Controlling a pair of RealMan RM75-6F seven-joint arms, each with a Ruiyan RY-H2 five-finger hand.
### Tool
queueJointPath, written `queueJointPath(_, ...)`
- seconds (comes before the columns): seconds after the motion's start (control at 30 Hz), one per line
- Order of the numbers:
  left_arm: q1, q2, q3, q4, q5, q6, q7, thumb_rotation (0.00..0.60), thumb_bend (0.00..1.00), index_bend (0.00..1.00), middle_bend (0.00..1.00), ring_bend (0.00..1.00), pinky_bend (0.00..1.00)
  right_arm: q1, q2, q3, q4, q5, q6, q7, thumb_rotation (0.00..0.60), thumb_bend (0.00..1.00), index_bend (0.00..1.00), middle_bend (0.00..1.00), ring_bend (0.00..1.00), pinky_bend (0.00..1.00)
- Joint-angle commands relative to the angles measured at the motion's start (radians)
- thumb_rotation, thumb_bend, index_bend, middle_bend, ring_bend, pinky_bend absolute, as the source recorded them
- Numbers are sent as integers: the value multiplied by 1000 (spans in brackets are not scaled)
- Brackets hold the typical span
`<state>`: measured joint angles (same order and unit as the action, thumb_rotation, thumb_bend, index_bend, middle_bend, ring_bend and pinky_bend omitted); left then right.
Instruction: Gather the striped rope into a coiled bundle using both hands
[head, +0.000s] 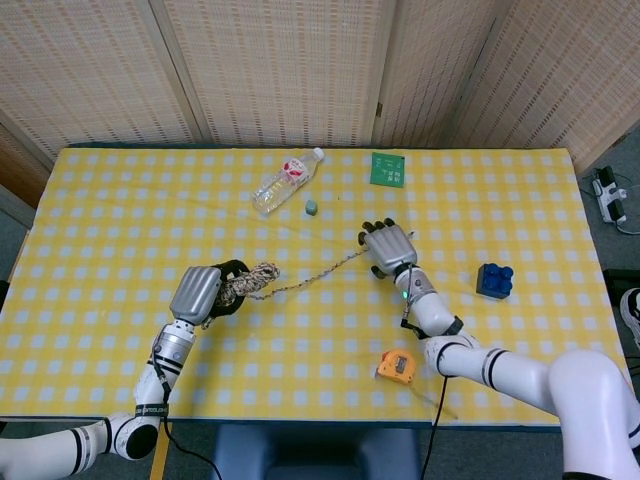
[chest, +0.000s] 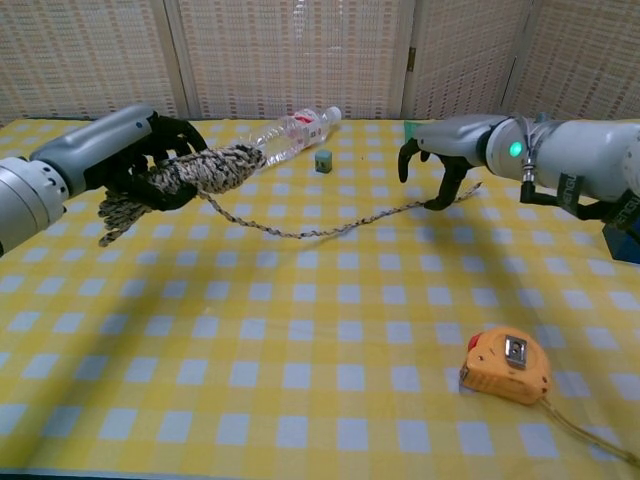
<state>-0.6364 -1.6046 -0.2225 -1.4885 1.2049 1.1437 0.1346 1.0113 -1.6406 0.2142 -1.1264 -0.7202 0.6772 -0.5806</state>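
The striped rope is partly wound into a bundle (head: 252, 279) (chest: 200, 170) that my left hand (head: 198, 293) (chest: 120, 158) grips just above the table, left of centre. Its loose tail (head: 318, 274) (chest: 320, 228) trails right across the yellow checked cloth. My right hand (head: 388, 248) (chest: 447, 152) hovers over the far end of the tail (chest: 470, 190), palm down with fingers spread and curved downward. One fingertip (chest: 438, 200) reaches close to the rope; I cannot tell whether it touches. Nothing sits in that hand.
A water bottle (head: 286, 181) (chest: 297, 129) lies at the back beside a small grey-green block (head: 311, 208) (chest: 322, 160) and a green card (head: 388, 168). An orange tape measure (head: 397, 366) (chest: 506, 366) lies front right, a blue brick (head: 495, 279) further right.
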Motion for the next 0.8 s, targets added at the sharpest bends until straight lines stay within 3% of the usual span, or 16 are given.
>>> queueJointPath(0.03,1,0,-1,0,1,-1,-2,600,639,561,576,577,756,38,-56,-7,76,44,-18,-21,600,355,364,176,175,148)
queueJointPath(0.47,4,-3,-5,12,3,-8,-24,600,638,561,576,577,756,123,-191,-8,300,147,-94,-61,600,355,402,177,175,148)
queueJointPath(0.8,7,-6,-4,31,2,-16,-43,600,638,564,576,576,756,152,-241,-12,401,173,-147,-69,600,367,447,189,177,149)
